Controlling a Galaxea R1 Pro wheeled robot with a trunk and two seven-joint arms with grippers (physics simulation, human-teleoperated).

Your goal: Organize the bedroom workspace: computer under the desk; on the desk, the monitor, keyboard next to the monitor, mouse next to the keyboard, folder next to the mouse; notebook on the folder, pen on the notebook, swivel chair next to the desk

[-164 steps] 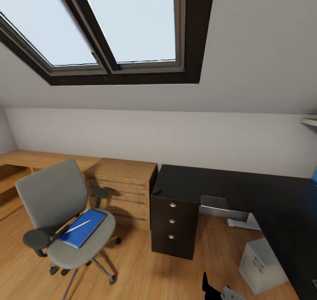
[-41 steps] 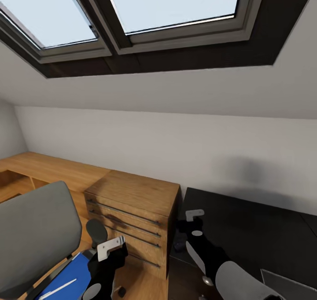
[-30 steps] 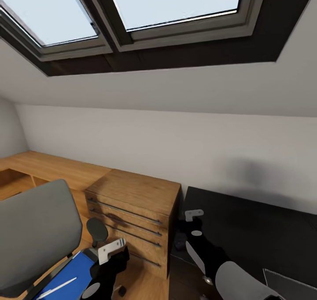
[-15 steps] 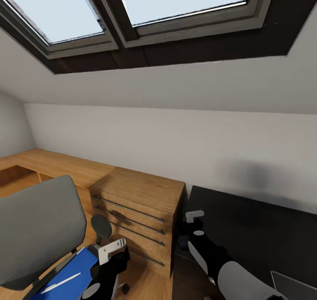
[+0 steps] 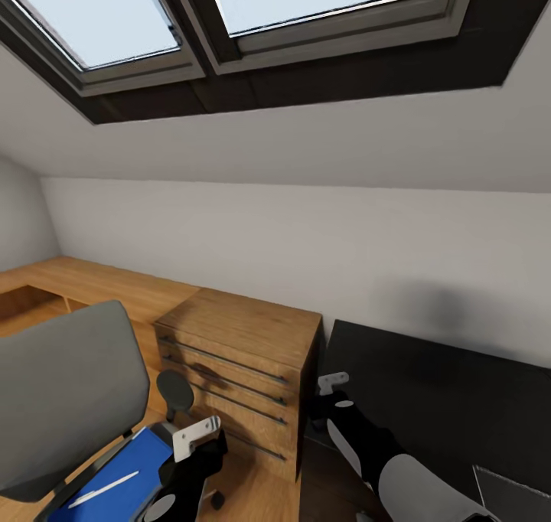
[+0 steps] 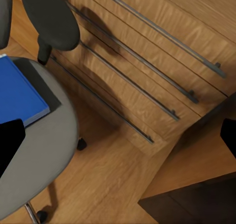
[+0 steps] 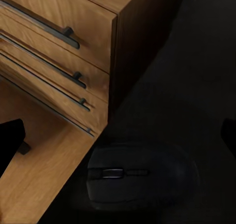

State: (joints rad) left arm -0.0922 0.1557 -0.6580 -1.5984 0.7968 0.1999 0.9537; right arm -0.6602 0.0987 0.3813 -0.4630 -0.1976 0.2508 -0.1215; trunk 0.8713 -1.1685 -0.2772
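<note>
The swivel chair (image 5: 65, 399) stands at the lower left with the blue folder (image 5: 115, 480) on its grey seat and a white pen (image 5: 103, 489) lying on the folder. My left gripper (image 6: 118, 138) hangs open beside the seat (image 6: 49, 150), near the folder's corner (image 6: 19, 93) and touching nothing. My right gripper (image 7: 118, 135) is open above the dark mouse (image 7: 140, 177), which sits near the left corner of the black desk (image 5: 428, 399). The mouse lies between the spread fingers and is not gripped. The keyboard, monitor and computer are out of view.
A wooden dresser (image 5: 237, 346) with long bar handles stands between chair and desk, touching the desk's side. A wooden counter (image 5: 76, 281) runs along the left wall. The sloped ceiling with skylights hangs overhead. The chair's black armrest (image 6: 49, 17) is close to the dresser.
The camera has shifted a little, sliding the room upward in the picture. My right wrist has dropped slightly toward the desk corner. The left arm holds its place by the chair.
</note>
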